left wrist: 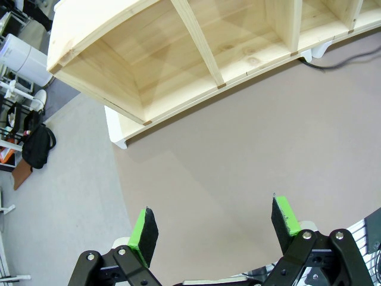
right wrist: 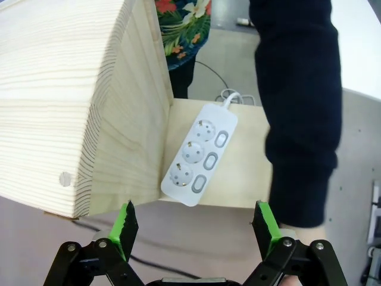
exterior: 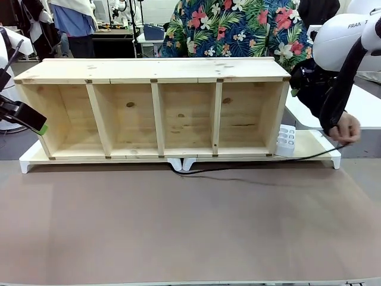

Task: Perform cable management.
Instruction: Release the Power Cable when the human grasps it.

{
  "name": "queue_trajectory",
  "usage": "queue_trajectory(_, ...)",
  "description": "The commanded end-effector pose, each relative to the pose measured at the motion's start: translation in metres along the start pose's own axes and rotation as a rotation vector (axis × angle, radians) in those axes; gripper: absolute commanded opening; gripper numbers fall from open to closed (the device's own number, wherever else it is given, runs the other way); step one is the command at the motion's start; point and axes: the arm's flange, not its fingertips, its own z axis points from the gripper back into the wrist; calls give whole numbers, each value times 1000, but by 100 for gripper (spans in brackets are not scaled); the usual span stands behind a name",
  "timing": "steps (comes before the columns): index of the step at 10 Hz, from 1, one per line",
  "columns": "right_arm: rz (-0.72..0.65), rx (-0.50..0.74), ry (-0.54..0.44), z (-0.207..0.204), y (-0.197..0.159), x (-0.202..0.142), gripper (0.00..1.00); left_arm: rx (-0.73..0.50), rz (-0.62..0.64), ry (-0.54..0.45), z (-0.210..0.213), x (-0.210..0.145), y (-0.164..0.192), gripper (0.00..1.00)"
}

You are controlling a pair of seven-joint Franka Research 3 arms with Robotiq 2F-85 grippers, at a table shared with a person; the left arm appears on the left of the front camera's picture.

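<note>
The thin black cable [exterior: 250, 167] runs along the table from under the middle of the wooden shelf [exterior: 155, 70] out to the right, where a person's hand [exterior: 348, 128] holds its end. A stretch of the cable [left wrist: 351, 58] also shows at the top right of the left wrist view, and another piece of the cable [right wrist: 156, 266] lies below the shelf corner. My left gripper [left wrist: 214, 223] hangs open over bare table near the shelf's left end, with its green pad [exterior: 43, 128] at the picture's left edge. My right gripper [right wrist: 195, 222] is open above the white power strip [right wrist: 199, 154], holding nothing.
The four-compartment shelf stands on a white platform [exterior: 321, 149], with the power strip [exterior: 286, 141] beside its right end. The person's dark sleeve [right wrist: 297, 107] hangs close to my right fingers. The brown table mat [exterior: 190, 226] spreads in front.
</note>
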Motion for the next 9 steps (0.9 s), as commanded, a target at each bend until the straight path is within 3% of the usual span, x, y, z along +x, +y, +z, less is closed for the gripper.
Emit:
queue_trajectory(1,-7,0,4,-1,0,0,100,2,-5,-2,-1,1,1,100)
queue_trajectory(9,-7,0,4,-1,0,0,100,2,-5,-2,-1,1,1,100)
